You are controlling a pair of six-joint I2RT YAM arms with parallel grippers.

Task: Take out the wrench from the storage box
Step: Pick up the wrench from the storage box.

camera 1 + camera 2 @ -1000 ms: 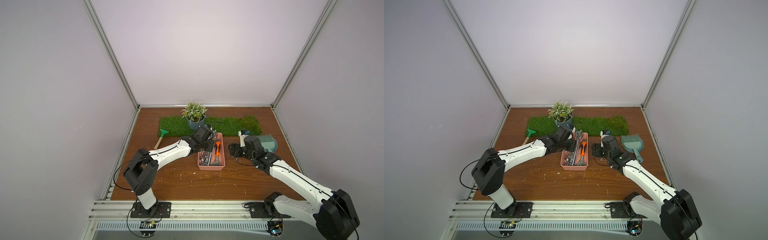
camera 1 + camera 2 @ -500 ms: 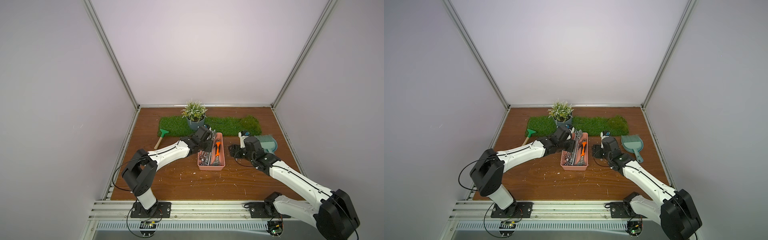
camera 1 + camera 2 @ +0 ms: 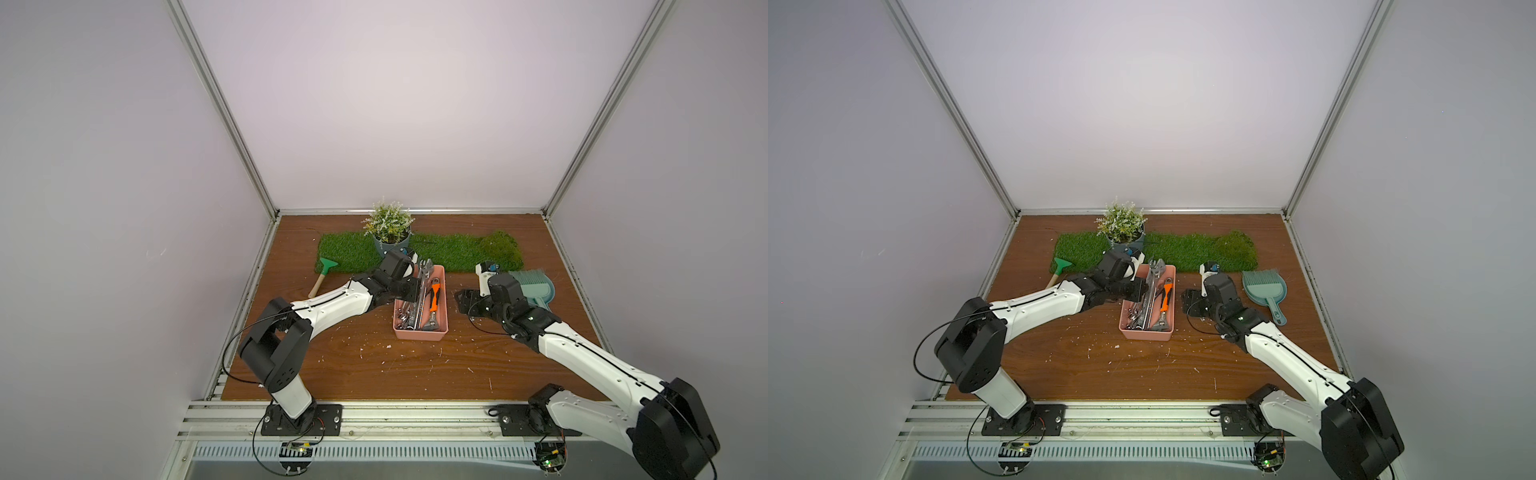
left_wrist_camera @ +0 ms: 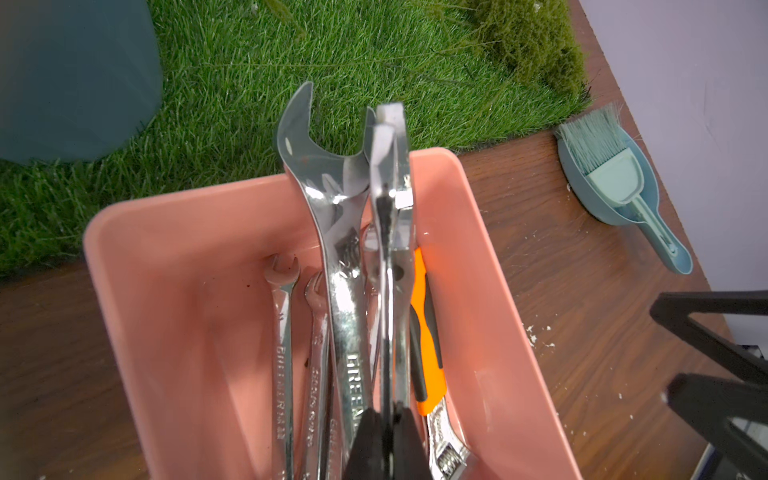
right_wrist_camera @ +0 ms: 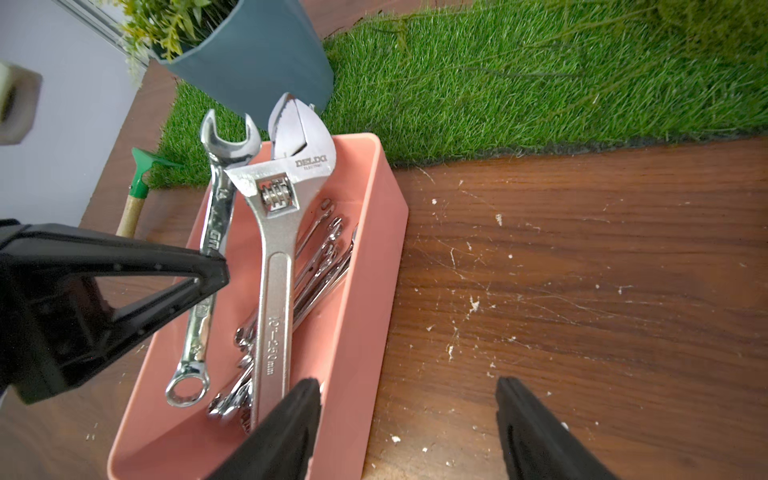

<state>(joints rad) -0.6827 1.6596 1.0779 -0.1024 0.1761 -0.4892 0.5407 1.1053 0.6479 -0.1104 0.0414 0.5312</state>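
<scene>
Clamping a combination wrench with the left gripper, down inside the storage box, propped against its far rim. Over at the right gripper: spread wide, gripping nothing, hovering beside the box.

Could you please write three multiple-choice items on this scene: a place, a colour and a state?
1. Relative to the box, the dustpan lies: A inside it; B on the table to its right; C on the grass.
2. One wrench in the box has a grip coloured: A orange; B blue; C yellow.
3. The right gripper is: A shut on a wrench; B shut on the dustpan; C open.
Answers: B, it rests on bare wood; A, orange shows among silver tools; C, its fingers stand apart, empty.
</scene>
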